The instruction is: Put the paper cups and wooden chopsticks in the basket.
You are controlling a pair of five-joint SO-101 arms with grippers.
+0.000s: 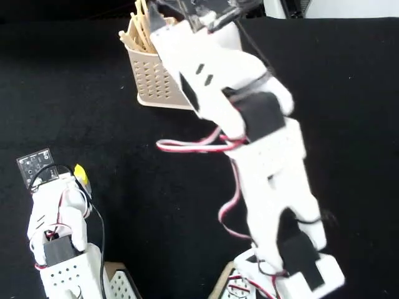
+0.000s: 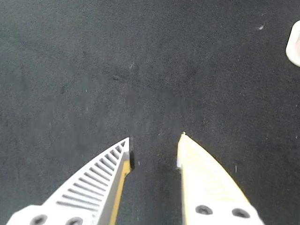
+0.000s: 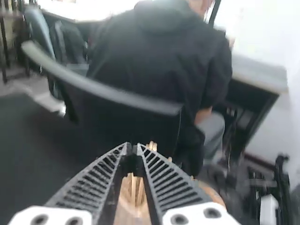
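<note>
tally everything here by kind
basket: 1
chopstick bundle: 1, sticks too packed to count
pincers: 2 (left pincer, right pincer)
total: 4

The surface (image 1: pixel 75 112) is plain black, and the basket (image 1: pixel 156 84) at its far side is cream, dotted with rows of small holes, with pale tan wooden chopsticks (image 1: pixel 140 28). The left gripper (image 2: pixel 154 140) is white and slatted on one side, pale yellow on the other. The right gripper (image 3: pixel 132 146) is black and ribbed, its arm (image 1: pixel 274 168) white with red-and-white wires (image 1: pixel 193 146).
</note>
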